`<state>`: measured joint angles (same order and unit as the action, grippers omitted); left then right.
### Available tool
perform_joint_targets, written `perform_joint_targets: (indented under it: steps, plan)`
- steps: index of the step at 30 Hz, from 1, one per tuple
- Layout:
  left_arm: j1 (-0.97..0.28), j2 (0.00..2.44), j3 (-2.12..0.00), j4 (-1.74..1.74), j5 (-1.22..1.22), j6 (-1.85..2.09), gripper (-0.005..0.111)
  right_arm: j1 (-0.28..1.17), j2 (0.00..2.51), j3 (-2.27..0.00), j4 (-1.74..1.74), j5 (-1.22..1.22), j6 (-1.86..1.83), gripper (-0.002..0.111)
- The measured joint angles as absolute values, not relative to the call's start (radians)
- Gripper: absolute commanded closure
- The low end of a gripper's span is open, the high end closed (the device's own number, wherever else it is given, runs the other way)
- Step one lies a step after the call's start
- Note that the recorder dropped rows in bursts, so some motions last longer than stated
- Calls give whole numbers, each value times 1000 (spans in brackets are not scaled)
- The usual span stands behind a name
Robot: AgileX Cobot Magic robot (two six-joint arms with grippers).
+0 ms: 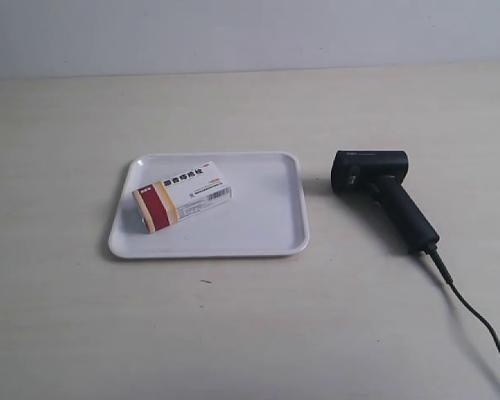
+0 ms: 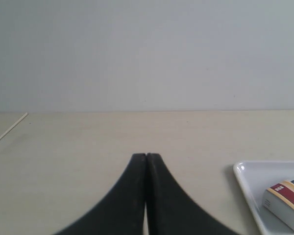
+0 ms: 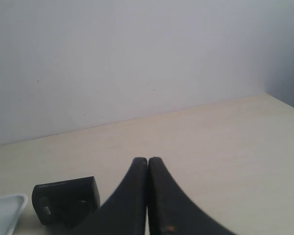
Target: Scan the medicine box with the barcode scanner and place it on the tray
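Note:
The white medicine box (image 1: 182, 197) with its dark red and tan band lies inside the white tray (image 1: 267, 229), toward the tray's left half; its banded end (image 2: 286, 200) shows in the left wrist view, on the tray (image 2: 247, 183). The black barcode scanner (image 1: 383, 193) lies on the table right of the tray, cable trailing to the lower right. Its boxy head (image 3: 66, 199) appears in the right wrist view beside the tray's corner (image 3: 7, 208). My left gripper (image 2: 146, 156) is shut and empty, away from the tray. My right gripper (image 3: 147, 160) is shut and empty, high above the table. Neither arm shows in the exterior view.
The scanner's black cable (image 1: 475, 312) runs across the table to the lower right corner of the exterior view. A pale wall (image 1: 250, 33) backs the beige table (image 1: 233, 333). A thin light line (image 2: 10, 129) marks the table surface in the left wrist view.

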<state>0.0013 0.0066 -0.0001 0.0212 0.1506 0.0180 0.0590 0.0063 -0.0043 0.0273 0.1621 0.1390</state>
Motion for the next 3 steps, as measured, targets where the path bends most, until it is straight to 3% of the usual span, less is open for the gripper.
perform_joint_targets:
  steps: [3]
  plan:
    - [1,7,0,21,151,18,105,59,6,-4,27,162,139,108]
